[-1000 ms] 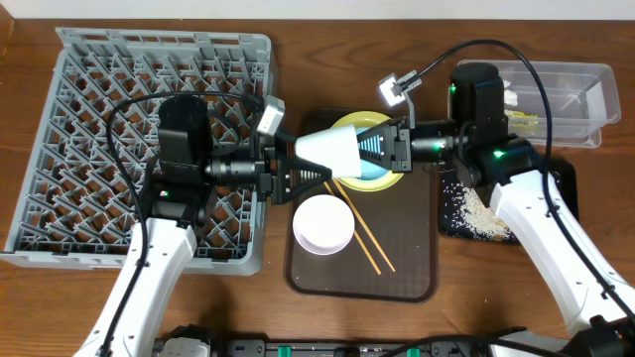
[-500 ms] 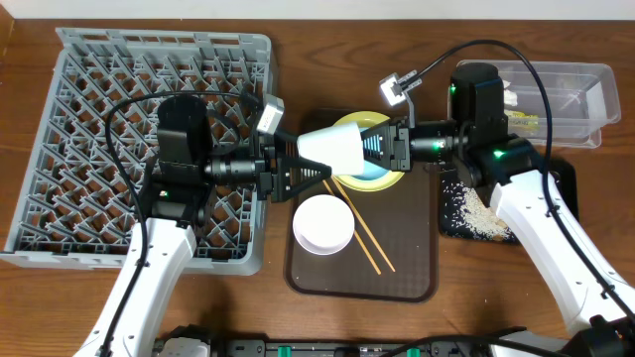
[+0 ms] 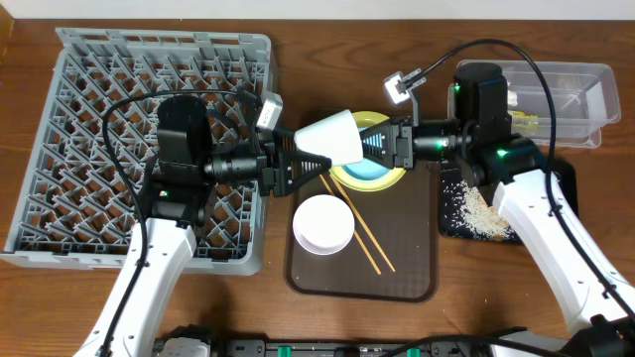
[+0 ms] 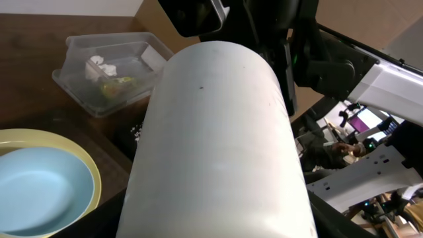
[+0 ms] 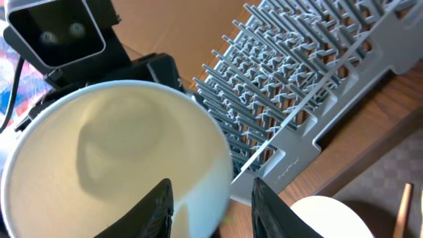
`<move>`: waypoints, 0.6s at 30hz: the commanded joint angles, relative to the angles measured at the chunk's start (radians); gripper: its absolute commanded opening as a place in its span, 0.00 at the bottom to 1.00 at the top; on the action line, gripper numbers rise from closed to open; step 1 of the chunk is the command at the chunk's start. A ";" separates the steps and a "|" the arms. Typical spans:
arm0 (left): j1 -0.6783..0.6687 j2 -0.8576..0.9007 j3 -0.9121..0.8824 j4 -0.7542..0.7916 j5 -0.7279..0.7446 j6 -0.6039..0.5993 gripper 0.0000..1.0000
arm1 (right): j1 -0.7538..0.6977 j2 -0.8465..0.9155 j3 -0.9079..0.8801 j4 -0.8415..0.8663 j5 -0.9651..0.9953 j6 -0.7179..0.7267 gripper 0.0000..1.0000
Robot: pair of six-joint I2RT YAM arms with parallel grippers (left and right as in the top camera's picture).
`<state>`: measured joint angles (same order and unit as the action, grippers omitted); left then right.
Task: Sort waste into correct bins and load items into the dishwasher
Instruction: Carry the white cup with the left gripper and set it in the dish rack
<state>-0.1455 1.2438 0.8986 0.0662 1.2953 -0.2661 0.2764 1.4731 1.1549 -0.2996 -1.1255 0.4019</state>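
Left end effector [image 3: 298, 164] gripping empty cup [image 3: 333, 137], rice [image 3: 478, 208] in black tray [image 3: 567, 178]

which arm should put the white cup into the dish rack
Left. The left claw grips the white cup by its narrow end, its arm over the grey rack; the right claw only straddles the rim, jaws part open, farther off.

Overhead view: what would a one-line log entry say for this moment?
phase: handover | small white cup: midair over brown tray | left gripper: gripping base | right gripper: open, straddling rim
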 commanded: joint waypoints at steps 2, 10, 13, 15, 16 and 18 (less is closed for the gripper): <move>0.005 -0.003 0.022 0.007 -0.027 0.003 0.62 | -0.029 0.006 0.002 -0.015 -0.004 -0.006 0.37; 0.025 -0.003 0.022 -0.010 -0.094 0.005 0.61 | -0.081 0.006 0.002 -0.108 0.118 -0.020 0.39; 0.058 -0.004 0.022 -0.048 -0.188 0.010 0.61 | -0.103 0.006 0.003 -0.169 0.187 -0.045 0.40; 0.084 -0.004 0.022 -0.086 -0.253 0.019 0.60 | -0.117 0.006 0.003 -0.208 0.227 -0.068 0.40; 0.102 -0.004 0.022 -0.111 -0.288 0.023 0.58 | -0.123 0.006 0.003 -0.228 0.247 -0.077 0.40; 0.129 -0.005 0.022 -0.149 -0.340 0.037 0.57 | -0.133 0.006 0.003 -0.258 0.272 -0.091 0.40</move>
<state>-0.0582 1.2438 0.8986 -0.0490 1.0893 -0.2596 0.1631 1.4731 1.1545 -0.5354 -0.9329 0.3614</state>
